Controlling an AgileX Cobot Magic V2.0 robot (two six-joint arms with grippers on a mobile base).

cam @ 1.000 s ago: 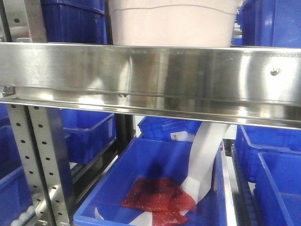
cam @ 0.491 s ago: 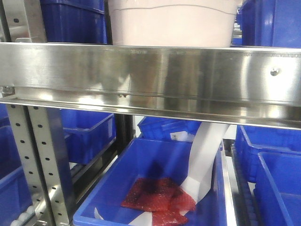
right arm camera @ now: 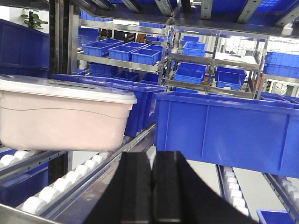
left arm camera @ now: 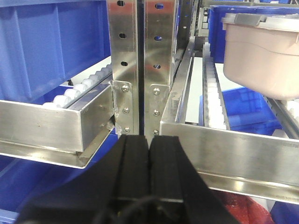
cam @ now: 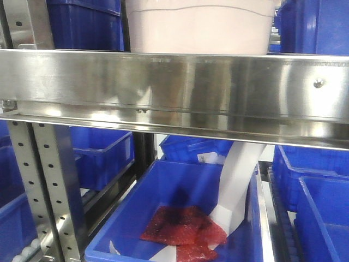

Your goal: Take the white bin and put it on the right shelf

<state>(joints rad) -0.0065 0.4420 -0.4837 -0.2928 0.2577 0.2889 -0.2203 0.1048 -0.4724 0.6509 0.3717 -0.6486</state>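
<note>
The white bin (cam: pixel 199 27), pale pinkish-white with a curved moulded line, stands on the steel shelf behind the broad brushed front rail (cam: pixel 174 90). In the left wrist view the bin (left arm camera: pixel 264 56) sits on the roller lane at the upper right. In the right wrist view it (right arm camera: pixel 63 116) rests on white rollers at the left, its flat white lid overhanging. My left gripper (left arm camera: pixel 149 142) is shut and empty, low in front of the perforated posts (left arm camera: pixel 140 70). My right gripper (right arm camera: pixel 152 158) is shut and empty, to the right of the bin and apart from it.
Blue crates stand beside the bin (cam: pixel 84 24) (right arm camera: pixel 224 130) and on lower levels (cam: pixel 185 218). One lower crate holds red bags (cam: pixel 182 229) and a white strip (cam: pixel 237 180). Perforated uprights (cam: pixel 46 180) stand at the left. Roller lanes (right arm camera: pixel 56 184) run along the shelf.
</note>
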